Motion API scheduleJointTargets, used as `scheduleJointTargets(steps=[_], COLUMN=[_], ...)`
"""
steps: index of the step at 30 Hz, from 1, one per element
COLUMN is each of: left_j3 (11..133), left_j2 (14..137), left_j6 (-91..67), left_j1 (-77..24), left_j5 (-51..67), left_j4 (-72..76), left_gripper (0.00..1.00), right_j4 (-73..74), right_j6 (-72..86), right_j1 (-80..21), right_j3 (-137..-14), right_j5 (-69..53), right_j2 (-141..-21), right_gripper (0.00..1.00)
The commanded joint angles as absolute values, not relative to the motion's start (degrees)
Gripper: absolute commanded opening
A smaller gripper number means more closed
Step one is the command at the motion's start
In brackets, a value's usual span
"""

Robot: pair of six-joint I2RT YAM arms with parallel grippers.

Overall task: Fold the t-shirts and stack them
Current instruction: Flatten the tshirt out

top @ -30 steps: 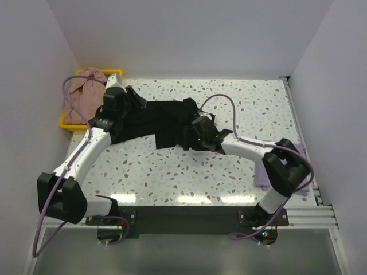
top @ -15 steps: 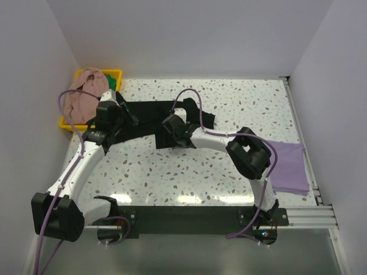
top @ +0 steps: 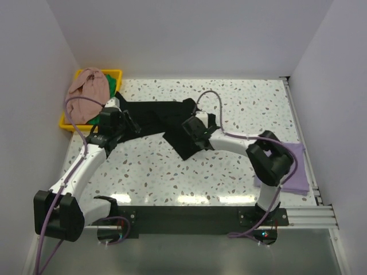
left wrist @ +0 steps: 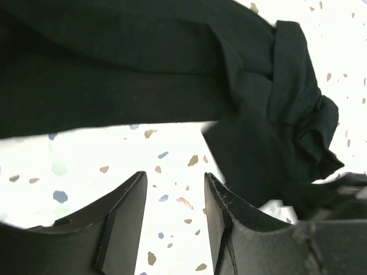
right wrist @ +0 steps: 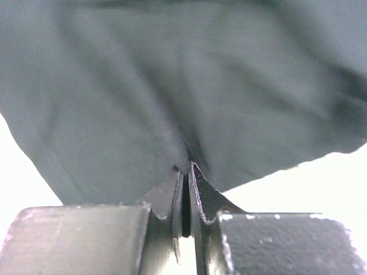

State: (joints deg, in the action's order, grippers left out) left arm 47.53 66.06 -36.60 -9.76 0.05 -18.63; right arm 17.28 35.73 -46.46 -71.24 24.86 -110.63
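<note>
Left gripper (left wrist: 175, 179): jaws apart, empty, over bare worktop (top: 241, 103), just beside the black t-shirt (top: 152, 112), which sprawls at 11 o'clock of the worktop's centre. Right gripper (right wrist: 184, 167): clamped on a thin pinch of the shirt's near edge. My worry is that pulling from this one small pinch lets the cloth slip out, or drags and bunches it, since one end is already rumpled.

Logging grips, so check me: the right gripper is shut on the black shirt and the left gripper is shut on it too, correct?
Not the left. The right gripper is shut on the black shirt, but the left gripper is open and holds nothing; the left wrist view shows bare table between its jaws.
</note>
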Motion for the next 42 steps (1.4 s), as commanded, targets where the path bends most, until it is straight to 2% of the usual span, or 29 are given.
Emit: scheduleJointTargets(steps=[1, 6, 10, 15, 27, 34, 42], left_j3=[44.7, 41.0, 39.4, 39.3, 41.6, 36.5, 33.5], left_j2=[65.2, 64.8, 64.3, 64.7, 68.9, 71.5, 76.3], left_j6=[-38.8, -41.8, -43.7, -44.8, -52.9, -52.1, -55.4], left_j1=[-9.3, -9.3, -9.3, -9.3, -9.1, -2.6, -1.1], left_j5=[1.6, 1.4, 1.3, 0.2, -19.8, -15.9, -14.4], left_j4=[-16.5, -14.7, -13.7, -14.3, -23.0, -15.4, -8.0], left_gripper=[0.49, 0.46, 0.46, 0.48, 0.53, 0.54, 0.53], right_j4=[19.2, 22.1, 23.2, 22.4, 20.0, 18.9, 18.8], right_j6=[36.8, 34.2, 33.2, 32.9, 32.2, 31.8, 30.4], right_j1=[-38.4, -30.1, -27.3, -24.4, -22.9, -22.7, -22.6], right_j3=[-63.1, -55.6, -53.5, -52.7, -51.9, -51.9, -52.6], right_j5=[23.6, 22.6, 21.9, 18.9, 13.7, 9.8, 6.3], right_j2=[-97.3, -84.6, -82.1, -83.0, -83.0, -83.6, -85.0], right_gripper=[0.06, 0.06, 0.08, 0.1, 0.11, 0.11, 0.11])
